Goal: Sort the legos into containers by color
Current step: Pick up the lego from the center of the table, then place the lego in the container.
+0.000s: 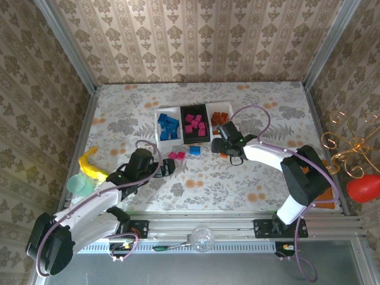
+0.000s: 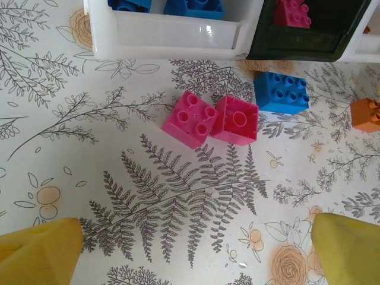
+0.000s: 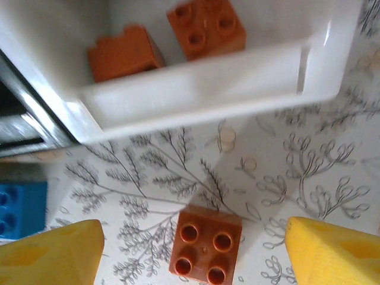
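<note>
The bench (image 1: 178, 184) is covered with a pale cloth printed with grey ferns, thin branches and small orange flowers. It is enclosed on three sides by walls (image 1: 202, 41) papered in beige with a repeated darker damask motif. The corners are marked by slanting grey metal posts (image 1: 65, 41). Along the near edge a ribbed aluminium rail (image 1: 225, 225) is fixed, and a plain grey surface (image 1: 237, 267) is seen below it. A curled gold wire ornament (image 1: 350, 148) is seen in front of the right wall. The space is lit brightly and evenly, and only soft shadows are cast on the cloth.
</note>
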Available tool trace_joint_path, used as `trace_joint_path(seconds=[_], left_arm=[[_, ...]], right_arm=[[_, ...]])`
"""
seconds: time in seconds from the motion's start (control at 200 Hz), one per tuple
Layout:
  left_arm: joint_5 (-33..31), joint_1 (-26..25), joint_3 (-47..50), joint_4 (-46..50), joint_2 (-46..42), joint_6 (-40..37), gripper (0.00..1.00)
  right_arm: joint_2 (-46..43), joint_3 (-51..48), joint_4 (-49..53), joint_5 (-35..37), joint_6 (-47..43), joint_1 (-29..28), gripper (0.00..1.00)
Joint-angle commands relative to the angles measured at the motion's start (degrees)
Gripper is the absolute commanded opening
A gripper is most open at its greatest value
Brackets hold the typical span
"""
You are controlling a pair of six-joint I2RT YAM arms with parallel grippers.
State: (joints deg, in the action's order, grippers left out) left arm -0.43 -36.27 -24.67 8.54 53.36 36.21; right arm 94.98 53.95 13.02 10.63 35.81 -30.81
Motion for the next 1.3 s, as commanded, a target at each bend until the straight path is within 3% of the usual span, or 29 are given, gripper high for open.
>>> trace_joint_path(seconds=[0.0,0.43,0.635,0.785,1.025,1.09,1.17,1.295], left_arm=[[-0.4,0.5,0.4,-0.6,0.1,-0.8,1.0],[-1.7,0.8,-0.4,0.7,-0.6,-1.2,1.0],[-2.5,1.0,-1.7,2.4,-1.4,-2.1,1.0],[-2.7,1.3,-1.9,2.7,-1.5,-2.5,1.0],[-0.6,2.2,-2.3,0.8,-0.5,-2.8,1.0],[0.3,2.9,-2.9,0.5,0.5,-3.1,1.0],[1.7,3.9,-4.0,-0.2,2.5,-3.9,0.95],[2.7,4.5,-6.1,-1.0,7.1,-5.0,0.85]], right_arm=[[2.3,-0.1,-0.3,-0.2,1.5,-0.6,0.79],[3.0,-2.2,0.2,0.4,-0.1,-1.6,0.42],[-4.1,-1.4,-1.0,0.1,-3.6,-1.6,0.34],[-6.1,3.6,0.3,-0.1,-5.3,-0.1,0.35],[4.3,15.2,-2.5,1.2,-6.3,4.1,0.37],[8.4,19.9,-2.0,0.0,-6.9,5.1,0.46],[12.1,25.3,1.0,-1.0,-6.9,6.0,0.68],[8.9,22.9,-1.5,-2.9,-6.6,5.3,0.74]])
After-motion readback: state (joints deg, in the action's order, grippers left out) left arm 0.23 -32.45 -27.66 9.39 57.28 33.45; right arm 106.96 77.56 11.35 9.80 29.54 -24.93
